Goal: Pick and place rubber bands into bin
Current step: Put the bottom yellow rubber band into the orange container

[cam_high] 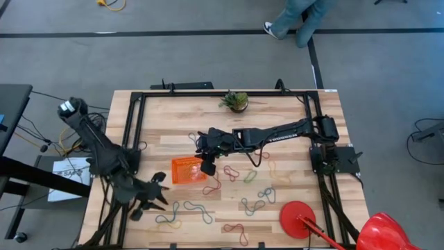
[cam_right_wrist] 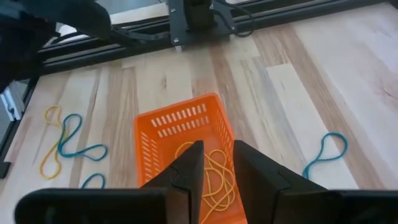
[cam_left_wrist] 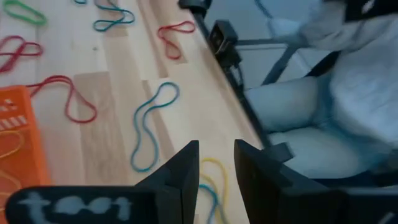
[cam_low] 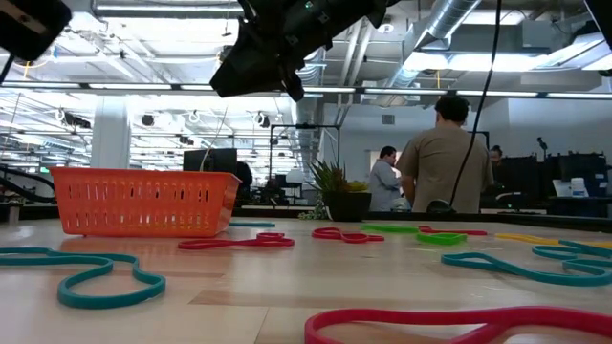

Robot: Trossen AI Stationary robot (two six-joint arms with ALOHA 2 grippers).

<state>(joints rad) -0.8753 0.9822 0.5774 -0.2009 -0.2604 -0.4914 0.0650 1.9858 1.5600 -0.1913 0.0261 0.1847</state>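
Hovering above the bin, the right gripper keeps its two dark fingers a narrow gap apart and holds nothing between them. The bin is a small orange basket with low slotted walls, and thin yellow bands lie tangled on its floor. It stands on the wooden table, left of the middle, directly under this gripper in the high view.

The left gripper hangs over the near left edge of the table, also with a narrow gap and empty. Under it a yellow band lies, and a blue band lies just beside.

The other rubber bands, red, green, blue and yellow loops twisted into squiggles, are spread flat on the table, mostly right of the bin and nearer the front edge. A red disc lies at the front right, and a small potted plant stands at the far edge.
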